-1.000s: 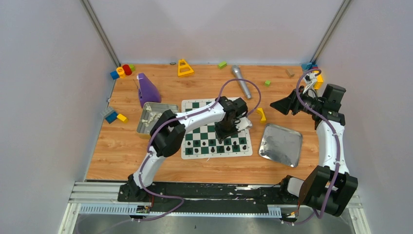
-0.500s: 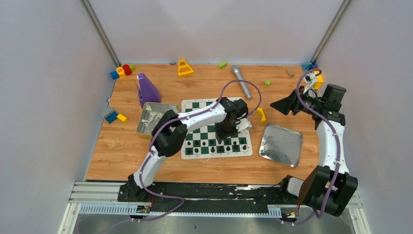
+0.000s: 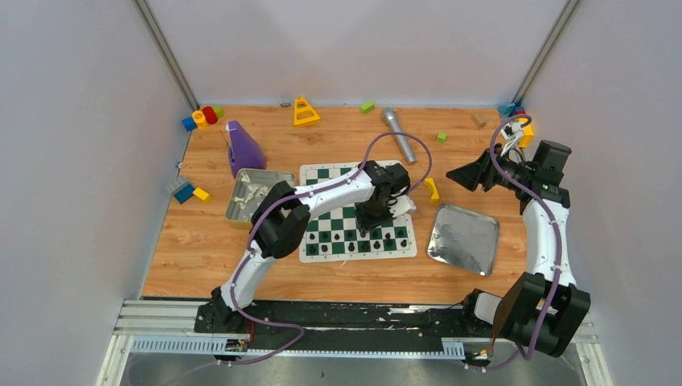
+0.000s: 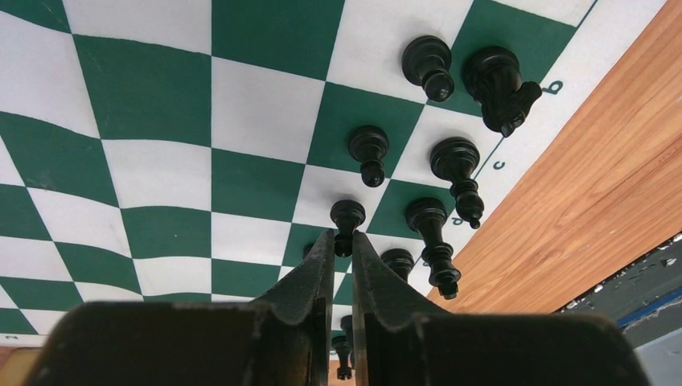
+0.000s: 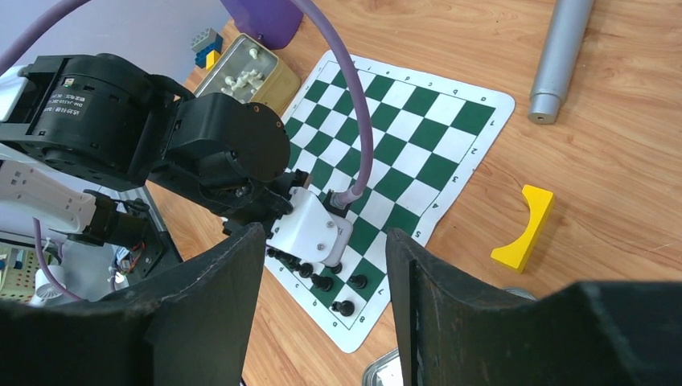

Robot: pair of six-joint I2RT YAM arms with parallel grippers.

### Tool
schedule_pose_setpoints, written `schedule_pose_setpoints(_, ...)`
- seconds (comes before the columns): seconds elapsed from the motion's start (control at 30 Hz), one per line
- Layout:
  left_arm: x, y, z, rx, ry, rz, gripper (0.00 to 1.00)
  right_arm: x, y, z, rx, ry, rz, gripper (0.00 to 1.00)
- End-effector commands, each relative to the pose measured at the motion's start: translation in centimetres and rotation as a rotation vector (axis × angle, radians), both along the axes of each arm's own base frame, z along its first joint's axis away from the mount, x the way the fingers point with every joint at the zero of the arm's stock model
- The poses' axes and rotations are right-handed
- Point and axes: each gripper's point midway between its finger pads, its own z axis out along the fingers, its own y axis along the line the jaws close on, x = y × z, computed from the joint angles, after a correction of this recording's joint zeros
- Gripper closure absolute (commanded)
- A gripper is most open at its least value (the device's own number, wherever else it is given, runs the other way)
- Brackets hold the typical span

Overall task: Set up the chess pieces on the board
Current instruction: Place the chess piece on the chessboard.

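The board (image 3: 320,186) lies flat at the middle of the wooden surface (image 3: 201,241) in the top view. Black pieces (image 3: 351,245) stand in rows along its lower edge. The left arm reaches up from the lower left and across the board, and the left fingers (image 3: 371,219) hang over the squares just above those rows.

In the left wrist view these fingers (image 4: 318,265) rise from the bottom centre with only a thin slit between them. The head of a black pawn (image 4: 347,212) sits right at their tips, but the view does not show whether they pinch it. The pawn stands upright on the board (image 4: 145,173). More black pieces (image 4: 454,159) stand to its right, near the lettered border.

The right fingers (image 3: 460,173) are at the right of the top view, off the board and pointing left toward it. The right wrist view shows them (image 5: 217,297) spread wide with nothing between them.

White pieces (image 3: 251,193) lie in a tin (image 3: 237,213) just left of the board. A yellow arch (image 3: 433,190) lies beside the board's right edge, and a shiny tray (image 3: 462,237) sits to its lower right.
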Motion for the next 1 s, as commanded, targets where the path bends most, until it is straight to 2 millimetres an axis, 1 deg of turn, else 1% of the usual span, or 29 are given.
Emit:
schedule_pose_setpoints(0.0, 0.4, -0.8, 0.0, -0.013, -0.022, -0.01, 0.81, -0.4, 0.1, 0.6, -0.004, -0.044, 0.028, 0.43)
schedule_pose_setpoints(0.07, 0.4, -0.8, 0.1, -0.012, -0.022, -0.009, 0.78, -0.3, 0.1, 0.6, -0.004, -0.043, 0.027, 0.43)
schedule_pose_setpoints(0.2, 0.5, -0.9, 0.3, -0.017, -0.03, -0.006, 0.68, -0.3, 0.1, 0.6, -0.003, -0.043, 0.029, 0.43)
schedule_pose_setpoints(0.33, 0.6, -0.9, 0.5, -0.02, -0.038, -0.004, 0.62, -0.4, 0.1, 0.6, -0.003, -0.043, 0.028, 0.43)
schedule_pose_setpoints(0.4, 0.7, -1.0, 0.8, -0.025, -0.04, -0.001, 0.6, -0.3, 0.1, 0.6, -0.003, -0.043, 0.029, 0.43)
schedule_pose_setpoints(0.5, 0.7, -1.1, 1.8, -0.043, -0.053, -0.001, 0.56, -0.3, 0.1, 0.5, -0.001, -0.039, 0.029, 0.43)
schedule_pose_setpoints(0.53, 0.8, -1.2, 2.6, -0.056, -0.066, 0.0, 0.53, -0.3, 0.1, 0.5, -0.001, -0.038, 0.028, 0.43)
schedule_pose_setpoints(0.63, 1.2, -1.1, 4.3, -0.088, -0.106, 0.002, 0.49, -0.2, 0.1, 0.4, 0.004, -0.032, 0.031, 0.43)
schedule_pose_setpoints(0.67, 1.4, -1.0, 5.4, -0.105, -0.129, 0.002, 0.46, -0.1, 0.1, 0.5, 0.005, -0.031, 0.03, 0.43)
schedule_pose_setpoints(0.7, 1.6, -1.0, 6.0, -0.121, -0.146, 0.004, 0.45, -0.1, 0.1, 0.5, 0.006, -0.031, 0.032, 0.43)
schedule_pose_setpoints(0.73, 1.7, -0.7, 7.1, -0.138, -0.17, 0.008, 0.41, 0.0, 0.1, 0.5, 0.007, -0.03, 0.032, 0.43)
schedule_pose_setpoints(0.77, 2.0, -0.7, 7.7, -0.158, -0.189, 0.01, 0.38, 0.0, 0.1, 0.5, 0.007, -0.029, 0.032, 0.43)
schedule_pose_setpoints(0.8, 2.2, -0.1, 8.8, -0.174, -0.213, 0.017, 0.37, 0.1, 0.0, 0.6, 0.008, -0.03, 0.032, 0.43)
schedule_pose_setpoints(0.83, 2.5, 0.0, 9.4, -0.193, -0.233, 0.024, 0.35, 0.1, 0.1, 0.7, 0.007, -0.03, 0.034, 0.43)
schedule_pose_setpoints(0.87, 2.8, 0.9, 10.5, -0.207, -0.257, 0.039, 0.34, 0.2, 0.1, 0.7, 0.006, -0.029, 0.034, 0.43)
schedule_pose_setpoints(0.9, 3.2, 1.3, 11.1, -0.224, -0.275, 0.049, 0.31, 0.3, 0.1, 0.8, 0.003, -0.028, 0.033, 0.43)
schedule_pose_setpoints(0.93, 3.6, 2.5, 12.0, -0.237, -0.292, 0.073, 0.3, 0.4, 0.2, 0.9, 0.0, -0.029, 0.035, 0.43)
schedule_pose_setpoints(0.97, 4.0, 3.2, 12.5, -0.247, -0.305, 0.09, 0.28, 0.4, 0.3, 0.9, -0.004, -0.028, 0.036, 0.43)
